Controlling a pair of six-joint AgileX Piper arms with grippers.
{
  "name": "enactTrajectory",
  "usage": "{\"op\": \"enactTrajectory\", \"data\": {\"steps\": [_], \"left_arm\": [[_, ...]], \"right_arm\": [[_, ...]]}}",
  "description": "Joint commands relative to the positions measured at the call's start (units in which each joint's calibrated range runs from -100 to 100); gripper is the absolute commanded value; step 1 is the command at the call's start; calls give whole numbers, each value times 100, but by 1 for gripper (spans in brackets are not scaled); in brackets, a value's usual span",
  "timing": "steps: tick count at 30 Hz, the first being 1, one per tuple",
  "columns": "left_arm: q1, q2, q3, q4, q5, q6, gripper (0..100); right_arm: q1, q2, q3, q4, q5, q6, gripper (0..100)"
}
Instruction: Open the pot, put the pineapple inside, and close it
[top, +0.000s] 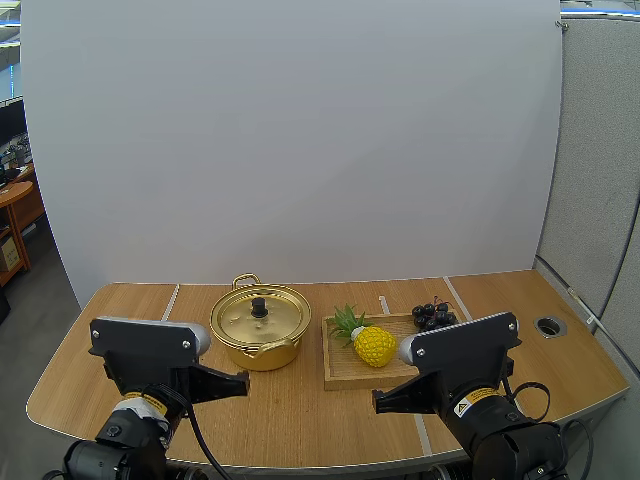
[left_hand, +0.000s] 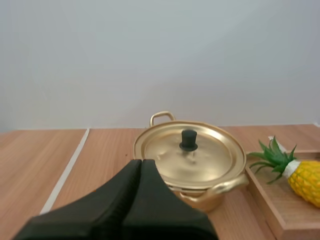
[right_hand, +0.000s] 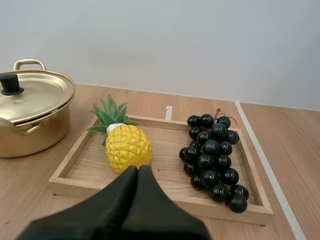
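The pineapple (top: 373, 346) lies on its side in the left half of the tray (top: 340, 374). Its long axis slants, with the leafy crown pointing toward the pot (top: 250, 356) and the far edge of the surface (top: 300, 420). Grapes (top: 433, 316) lie along the tray's right side. The pot stands mid-surface, just left of the tray, lid (top: 258, 312) on. By the near edge, the left hand (left_hand: 140, 161) hovers before the pot and the right hand (right_hand: 138, 168) before the tray, each with fingers pressed together, holding nothing.
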Motion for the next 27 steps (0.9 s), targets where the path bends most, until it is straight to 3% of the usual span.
{"op": "enactTrajectory", "data": {"steps": [1, 17, 27], "left_arm": [[8, -20, -405, 73, -42, 20, 0], [8, -20, -2439, 73, 1693, 580, 0], [8, -20, -3669, 73, 3960, 580, 0]], "right_arm": [[-22, -34, -256, 48, -168, -13, 0], [-22, -34, -2469, 48, 756, -13, 0], [-22, -34, -3664, 59, 3890, -13, 0]]}}
